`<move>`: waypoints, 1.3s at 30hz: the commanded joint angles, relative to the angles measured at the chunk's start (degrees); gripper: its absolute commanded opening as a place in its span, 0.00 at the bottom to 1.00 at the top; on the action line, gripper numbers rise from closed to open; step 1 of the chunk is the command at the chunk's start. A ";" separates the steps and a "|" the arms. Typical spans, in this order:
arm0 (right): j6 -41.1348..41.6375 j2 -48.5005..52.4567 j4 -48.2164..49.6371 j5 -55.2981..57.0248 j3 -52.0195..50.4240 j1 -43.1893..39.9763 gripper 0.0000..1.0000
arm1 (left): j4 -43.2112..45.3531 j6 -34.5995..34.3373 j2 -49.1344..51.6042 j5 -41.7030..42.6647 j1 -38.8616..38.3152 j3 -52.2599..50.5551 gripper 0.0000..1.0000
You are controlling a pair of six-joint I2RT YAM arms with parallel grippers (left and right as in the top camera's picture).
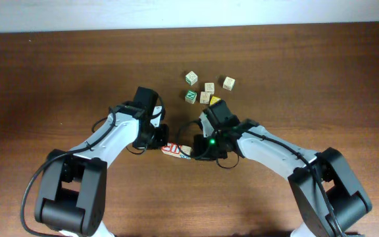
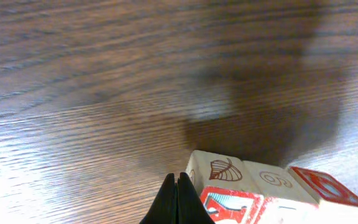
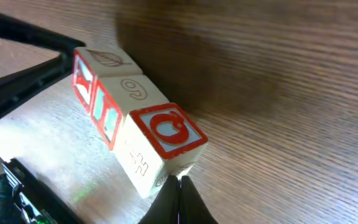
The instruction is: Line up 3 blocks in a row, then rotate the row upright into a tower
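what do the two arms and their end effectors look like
Both the left arm and right arm have smooth white link shells with chunky black joints and boxy black bases. Thin black cables loop along them. A small green light glows near the right wrist. The left end effector and right end effector have slim black fingers tapering to points.

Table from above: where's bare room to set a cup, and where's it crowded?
Bare table lies left of the left arm, right of the loose cubes, and in front between the arm bases. Crowded: the centre, where left gripper and right gripper flank the three blocks.
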 commanded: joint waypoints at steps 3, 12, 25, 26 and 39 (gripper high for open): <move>-2.12 -1.62 -0.35 0.24 5.90 2.91 0.04 | 0.11 0.72 0.57 4.81 -1.07 -0.70 0.00; -2.14 -1.62 -0.17 1.01 7.37 4.13 0.04 | 0.09 0.72 0.57 4.85 -1.07 -0.70 0.00; -2.12 -1.44 0.33 1.66 7.37 4.98 0.04 | -0.09 0.72 0.57 5.68 -1.07 -0.70 0.00; -2.10 -1.44 0.37 1.66 7.37 4.96 0.04 | -0.09 0.72 0.57 5.68 -1.07 -0.70 0.00; -0.81 1.01 2.51 3.85 7.37 4.96 0.04 | -0.57 -0.07 0.57 5.68 -1.05 -0.70 0.00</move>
